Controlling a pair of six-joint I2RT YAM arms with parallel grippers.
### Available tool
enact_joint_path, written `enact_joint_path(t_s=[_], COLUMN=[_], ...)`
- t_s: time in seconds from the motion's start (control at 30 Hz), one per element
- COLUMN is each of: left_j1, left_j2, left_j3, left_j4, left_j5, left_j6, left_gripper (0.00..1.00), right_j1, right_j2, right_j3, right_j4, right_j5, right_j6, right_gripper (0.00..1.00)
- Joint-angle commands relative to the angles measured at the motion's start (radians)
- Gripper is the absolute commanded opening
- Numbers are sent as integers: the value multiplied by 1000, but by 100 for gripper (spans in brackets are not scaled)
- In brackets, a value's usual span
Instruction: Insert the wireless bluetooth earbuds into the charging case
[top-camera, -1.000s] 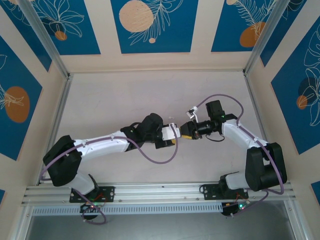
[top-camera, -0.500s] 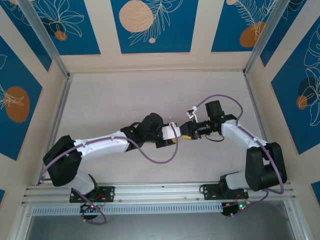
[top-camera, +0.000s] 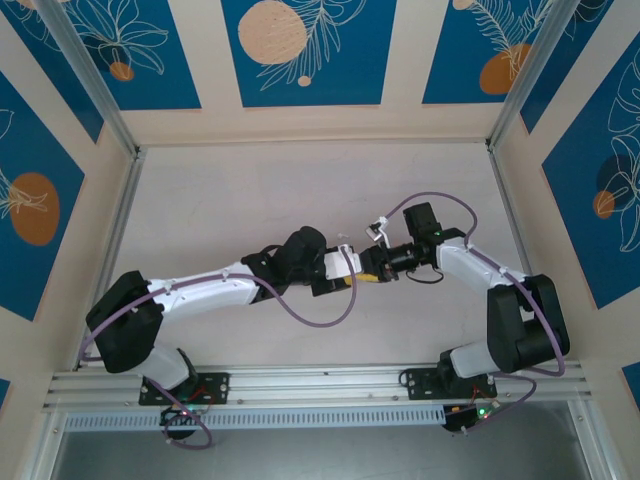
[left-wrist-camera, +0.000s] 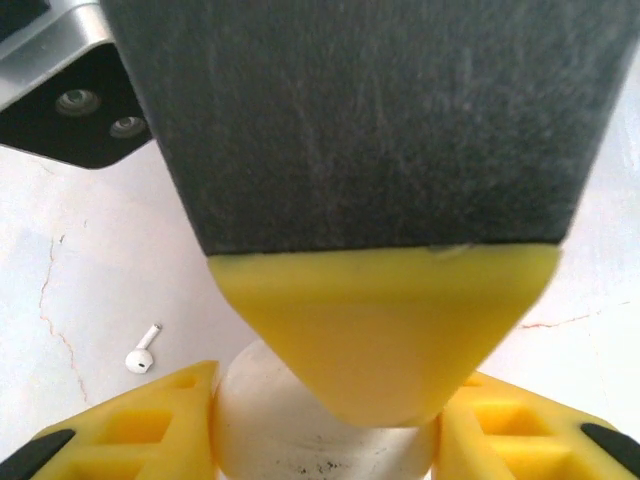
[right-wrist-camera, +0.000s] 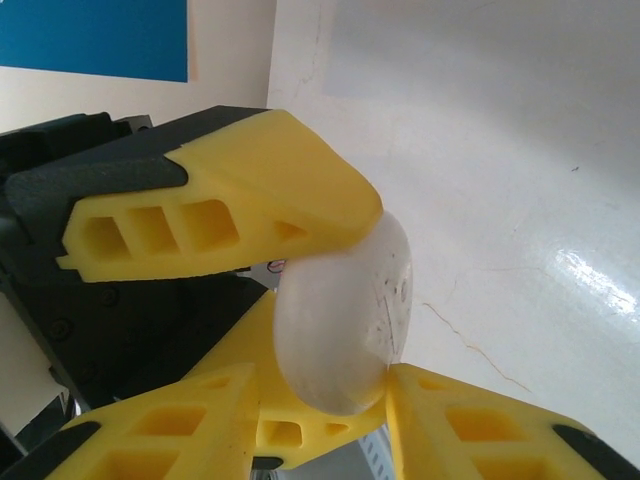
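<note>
The charging case (right-wrist-camera: 345, 310) is a white rounded shell held above the table where both grippers meet. My left gripper (left-wrist-camera: 325, 430) is shut on it, one yellow finger (right-wrist-camera: 230, 205) pressing its top edge and another under it. My right gripper (right-wrist-camera: 320, 400) is closing across its flat faces, and one of its fingers (left-wrist-camera: 385, 330) covers most of the case (left-wrist-camera: 290, 440) in the left wrist view. One white earbud (left-wrist-camera: 141, 355) lies on the table below and to the left. In the top view the left gripper (top-camera: 350, 268) and right gripper (top-camera: 369, 265) touch tip to tip.
The pale table (top-camera: 250, 190) has metal rails on the left (top-camera: 110, 240) and right (top-camera: 508, 225), and blue-patterned walls on three sides. A thin crack (left-wrist-camera: 55, 320) runs through the table surface near the earbud. Purple cables (top-camera: 320, 318) loop off both wrists.
My right arm has slid left, bringing its gripper up against the left gripper, and its jaws have narrowed around the case. The left arm has stayed still.
</note>
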Motion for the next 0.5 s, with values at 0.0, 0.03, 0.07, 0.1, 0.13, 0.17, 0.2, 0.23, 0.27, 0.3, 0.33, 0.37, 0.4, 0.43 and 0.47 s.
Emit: enact_joint_path(t_s=[0.0,0.03,0.07,0.1,0.13,0.17,0.2,0.23,0.27,0.3,0.33,0.37,0.4,0.43,0.47], left_j1=[-20,-22,-24,-25,-26,-26,-28,-28,-29,-29,-29,-30,-29,-29,-30], left_j2=[-23,-25,-24,-25,-27,-27,-28,-30,-31,-34,-36,-39,-42,-44,-48], left_j3=[24,26,29,31,34,35,36,36,36,34,34,32,31,29,27], left_j4=[12,9,7,4,0,-2,-4,-4,-3,-4,-4,-3,-4,-3,-2], left_j5=[-5,-5,-5,-5,-6,-8,-8,-8,-8,-9,-9,-9,-12,-13,-14], left_j6=[-9,-9,-9,-8,-8,-8,-8,-6,-6,-8,-8,-9,-10,-10,-9], left_gripper=[32,32,32,32,33,33,33,34,34,34,35,36,37,37,37], right_j1=[16,18,20,22,25,26,26,29,28,28,28,28,29,28,28], right_j2=[16,19,20,20,20,18,17,15,15,16,16,14,12,10,7], right_j3=[30,31,32,32,34,34,34,33,34,36,36,35,36,38,38], right_j4=[12,15,18,22,23,23,24,23,23,23,23,23,24,23,24], right_j5=[-29,-29,-30,-26,-23,-19,-16,-13,-12,-12,-11,-10,-7,-3,0], right_j6=[10,13,15,16,19,19,19,18,18,19,19,18,18,19,19], right_gripper=[35,34,32,30,28,27,26,25,25,24,23,22,21,21,21])
